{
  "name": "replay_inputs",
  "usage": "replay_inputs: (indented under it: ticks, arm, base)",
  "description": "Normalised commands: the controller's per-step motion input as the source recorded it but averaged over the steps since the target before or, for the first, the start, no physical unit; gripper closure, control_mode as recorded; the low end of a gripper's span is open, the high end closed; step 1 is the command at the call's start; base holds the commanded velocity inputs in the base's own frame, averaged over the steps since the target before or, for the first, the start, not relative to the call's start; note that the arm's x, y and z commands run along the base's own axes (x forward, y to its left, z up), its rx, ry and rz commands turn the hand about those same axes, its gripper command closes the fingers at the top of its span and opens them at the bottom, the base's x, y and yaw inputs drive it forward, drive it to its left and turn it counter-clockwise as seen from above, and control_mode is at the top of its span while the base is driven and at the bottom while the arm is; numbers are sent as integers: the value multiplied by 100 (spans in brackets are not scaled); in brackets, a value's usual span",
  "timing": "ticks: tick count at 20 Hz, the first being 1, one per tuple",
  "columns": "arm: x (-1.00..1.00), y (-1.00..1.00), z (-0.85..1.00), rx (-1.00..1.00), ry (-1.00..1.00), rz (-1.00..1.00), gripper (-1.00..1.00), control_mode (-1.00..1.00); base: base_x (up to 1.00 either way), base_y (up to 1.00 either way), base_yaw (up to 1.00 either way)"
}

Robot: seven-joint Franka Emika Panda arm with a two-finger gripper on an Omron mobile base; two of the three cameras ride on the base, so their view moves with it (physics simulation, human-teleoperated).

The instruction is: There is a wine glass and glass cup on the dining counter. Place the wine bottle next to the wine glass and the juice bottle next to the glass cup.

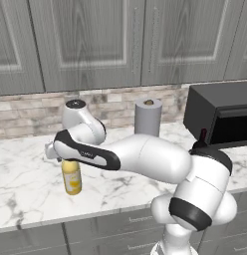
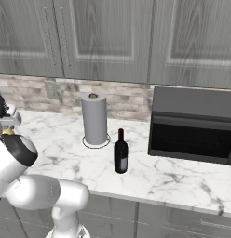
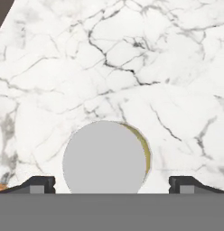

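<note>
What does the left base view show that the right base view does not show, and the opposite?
Left base view alone: the yellow body of the juice bottle, standing on the marble worktop under the robot's hand. Right base view alone: the whole wine bottle, upright in front of the microwave; in the left view the arm covers nearly all of it. Both share the worktop, the paper-towel roll, the microwave, the brick backsplash and the grey cabinets.

paper-towel roll [image 2: 94,118] upright | microwave [image 2: 194,125] right | marble worktop [image 2: 57,139]
</note>
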Motion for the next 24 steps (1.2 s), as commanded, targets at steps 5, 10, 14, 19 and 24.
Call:
replay_inputs:
  ticks: [5, 10, 14, 19, 24]
  arm:
    - [8, -5, -14, -3, 0, 0, -100, -100]
    - [9, 1, -2, 0, 0, 1, -100, -100]
    - [14, 4, 0, 0, 0, 1, -100, -100]
    - [6, 14, 0, 0, 0, 0, -100, -100]
    - [0, 18, 0, 0, 0, 0, -100, -100]
  base:
    - [0, 0, 0]
    - [0, 0, 0]
    - [0, 0, 0]
    - [0, 0, 0]
    - [0, 0, 0]
